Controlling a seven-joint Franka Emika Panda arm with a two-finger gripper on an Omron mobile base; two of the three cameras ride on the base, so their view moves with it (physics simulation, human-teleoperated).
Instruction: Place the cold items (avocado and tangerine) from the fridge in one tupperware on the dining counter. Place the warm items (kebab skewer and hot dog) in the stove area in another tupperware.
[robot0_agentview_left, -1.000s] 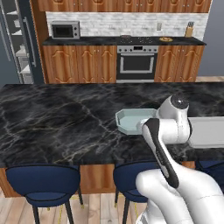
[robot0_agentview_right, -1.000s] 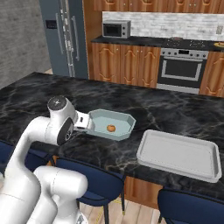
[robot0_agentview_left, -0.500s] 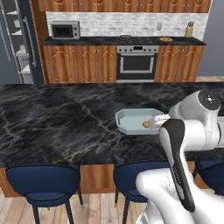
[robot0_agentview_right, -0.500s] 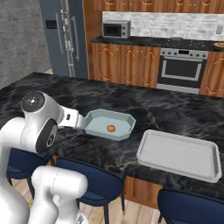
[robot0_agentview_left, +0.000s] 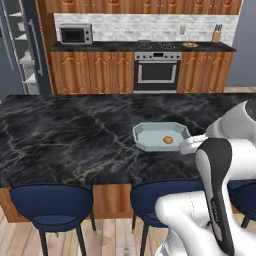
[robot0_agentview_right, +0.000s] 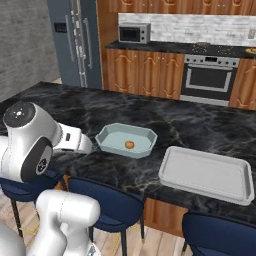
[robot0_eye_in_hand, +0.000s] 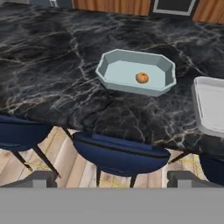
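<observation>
An orange tangerine lies in the pale blue octagonal tupperware on the black marble dining counter. The same tangerine shows in both base views. To the right sits a second tupperware, flat, grey-white and bare. My gripper is open and holds nothing. It hangs back over the counter's front edge, above the stools, apart from the blue tupperware. The fridge stands at the far left and the stove at the back wall. The avocado, kebab skewer and hot dog are out of view.
Blue stools line the counter's near side under my hand. A microwave and a knife block stand on the back counter, with an oven below the stove. My white arm covers the counter's right end in the left base view.
My hand has drawn back from over the blue tupperware toward the counter's front edge. The tangerine stays in the tupperware, and the jaws have stayed open.
</observation>
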